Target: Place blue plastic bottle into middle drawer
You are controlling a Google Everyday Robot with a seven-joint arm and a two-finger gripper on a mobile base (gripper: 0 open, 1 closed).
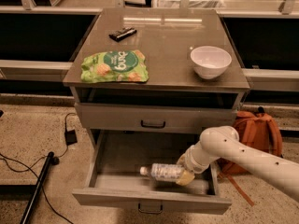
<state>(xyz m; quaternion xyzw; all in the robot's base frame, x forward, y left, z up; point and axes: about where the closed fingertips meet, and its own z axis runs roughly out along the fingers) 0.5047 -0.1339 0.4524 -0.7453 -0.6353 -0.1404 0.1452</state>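
Observation:
The blue plastic bottle (163,171), clear with a white cap pointing left, lies sideways low inside the open middle drawer (149,197). My gripper (184,174) is at the bottle's right end, down inside the drawer on its right side, opening to release the bottle. The white arm reaches in from the lower right. The shallower drawer (154,118) above is closed.
On the cabinet top sit a white bowl (210,61) at the right, a green snack bag (115,66) at the left and a small dark object (122,33) at the back. An orange backpack (254,134) stands on the floor to the right. Cables (60,146) lie at the left.

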